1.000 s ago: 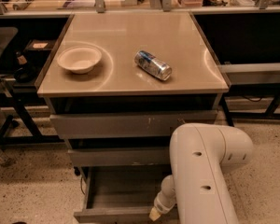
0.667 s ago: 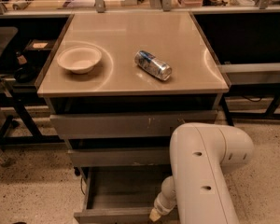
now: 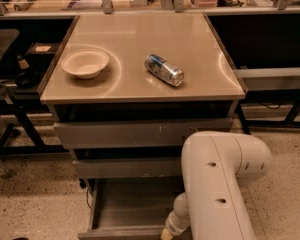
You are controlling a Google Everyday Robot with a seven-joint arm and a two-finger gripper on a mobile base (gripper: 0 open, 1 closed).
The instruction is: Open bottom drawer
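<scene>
The bottom drawer is pulled out at the foot of the grey cabinet, showing its shallow grey tray; its front edge runs along the bottom of the camera view. My white arm reaches down at the lower right. My gripper is at the drawer's front edge, right of its middle, mostly out of view below the frame edge and behind the arm's wrist. The mid-sized drawer front and the tallest front above it are closed.
On the cabinet's beige top stand a white bowl and a lying drink can. Black tables and shelving flank the cabinet on both sides. The speckled floor lies around it.
</scene>
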